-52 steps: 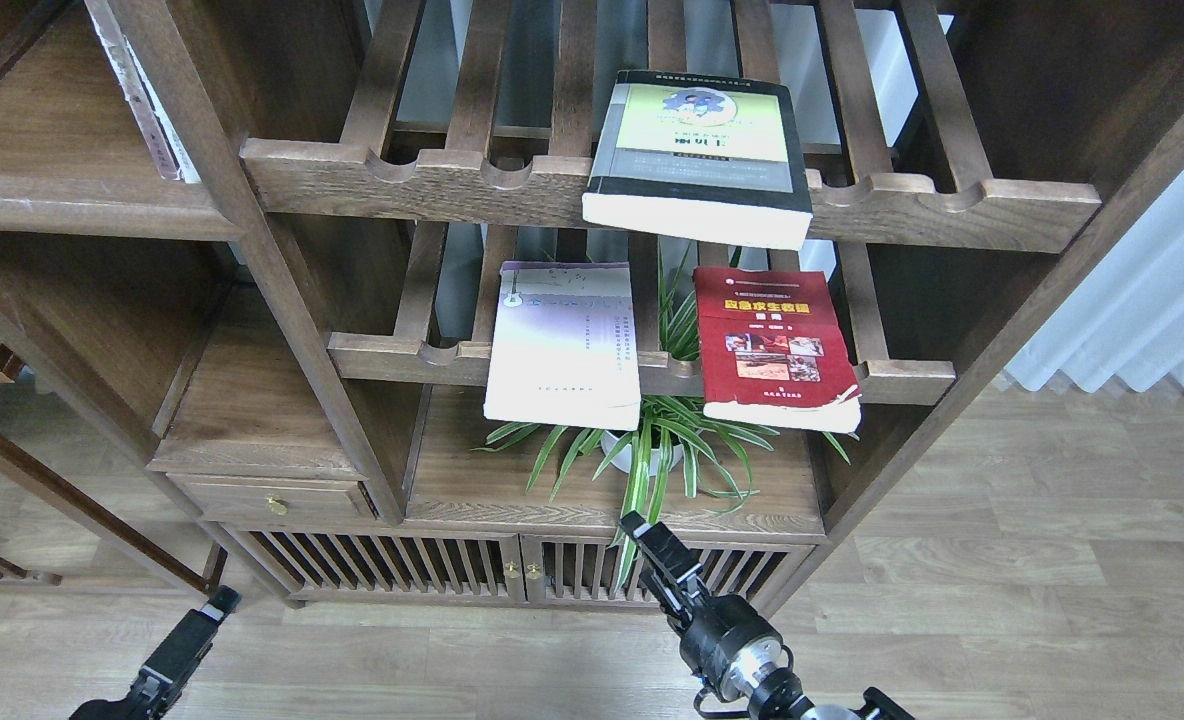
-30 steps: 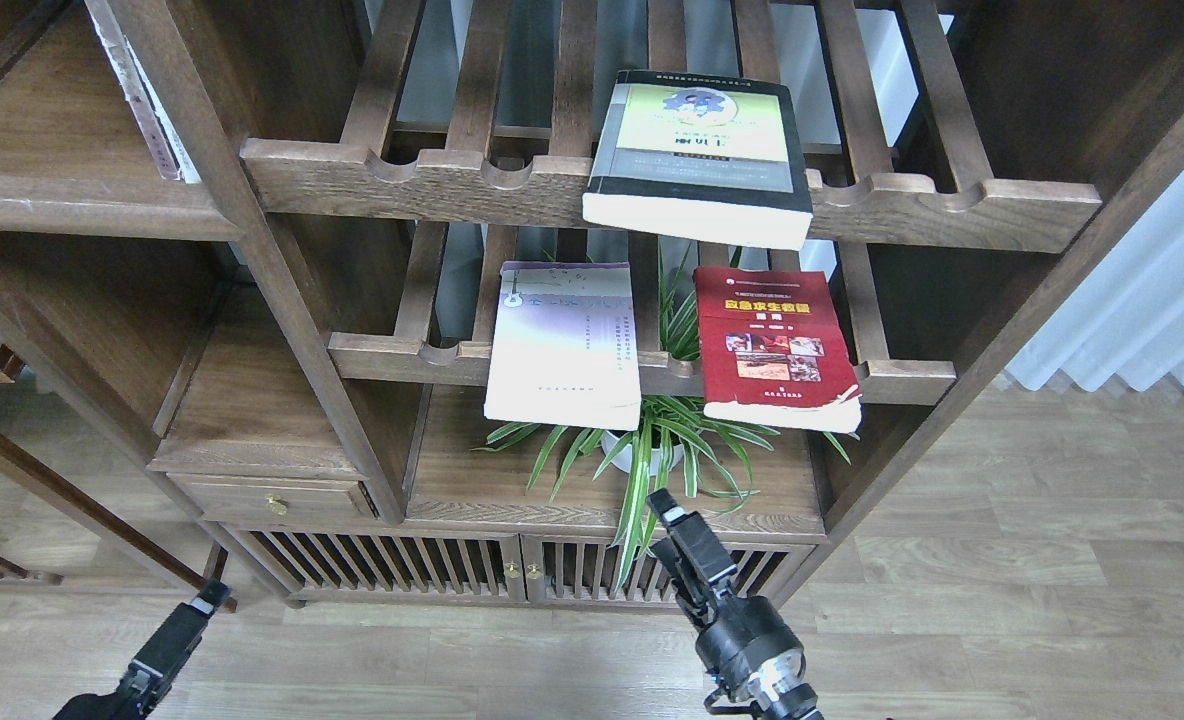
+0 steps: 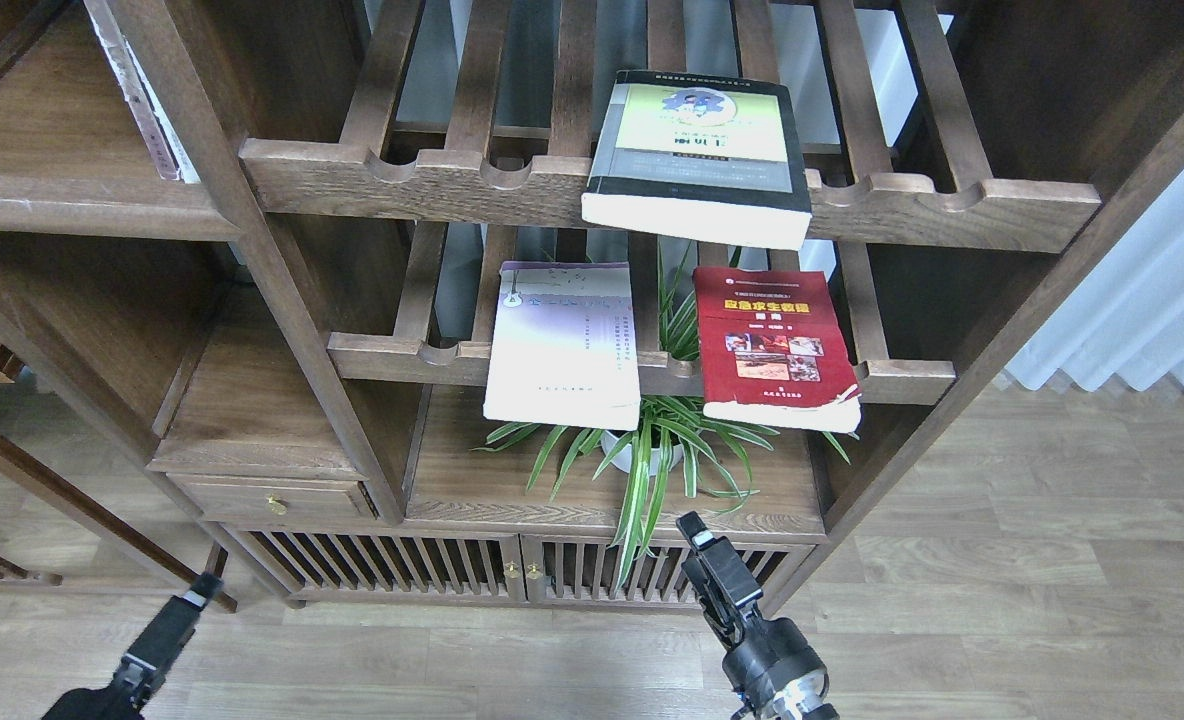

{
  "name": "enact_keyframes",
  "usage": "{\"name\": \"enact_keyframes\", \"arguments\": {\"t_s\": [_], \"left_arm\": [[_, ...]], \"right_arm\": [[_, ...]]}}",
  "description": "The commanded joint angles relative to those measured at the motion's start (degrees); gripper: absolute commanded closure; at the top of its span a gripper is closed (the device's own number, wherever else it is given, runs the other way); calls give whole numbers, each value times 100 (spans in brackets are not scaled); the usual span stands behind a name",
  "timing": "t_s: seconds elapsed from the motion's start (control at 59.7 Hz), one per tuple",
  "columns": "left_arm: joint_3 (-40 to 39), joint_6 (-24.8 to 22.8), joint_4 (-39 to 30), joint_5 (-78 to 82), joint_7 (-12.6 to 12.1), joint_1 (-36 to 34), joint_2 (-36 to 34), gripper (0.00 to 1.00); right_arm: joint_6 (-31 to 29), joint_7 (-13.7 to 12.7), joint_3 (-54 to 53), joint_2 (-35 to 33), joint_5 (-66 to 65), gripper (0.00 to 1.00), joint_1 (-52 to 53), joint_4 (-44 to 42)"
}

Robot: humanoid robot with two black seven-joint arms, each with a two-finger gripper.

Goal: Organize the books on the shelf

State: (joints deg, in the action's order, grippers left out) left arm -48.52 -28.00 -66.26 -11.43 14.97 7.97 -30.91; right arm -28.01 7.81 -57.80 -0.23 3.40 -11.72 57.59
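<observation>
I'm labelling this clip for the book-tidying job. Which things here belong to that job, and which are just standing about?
Part of the job:
- red book
- yellow-green book
- lavender-white book
- solid plank shelf

Just there:
- spider plant in its white pot
- worn white-spined book, leaning on the plank shelf
- slatted racks
- small drawer
- slatted cabinet doors
</observation>
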Motion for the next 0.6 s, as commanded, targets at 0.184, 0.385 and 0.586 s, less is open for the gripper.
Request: {"name": "enact_keyframes", "arguments": {"t_s": [0.184,0.385,0.586], "left_arm": [[-43,0,51,9,-3,-76,-2,0],[-43,0,51,9,-3,-94,-2,0],[-52,0,60,9,-3,-164,6,0]], "right_arm": [[1,18,-56,-110,143,0,-146,103],[1,18,-65,23,494,0,-67,226],[1,10,-56,23,547,0,-58,798]]}}
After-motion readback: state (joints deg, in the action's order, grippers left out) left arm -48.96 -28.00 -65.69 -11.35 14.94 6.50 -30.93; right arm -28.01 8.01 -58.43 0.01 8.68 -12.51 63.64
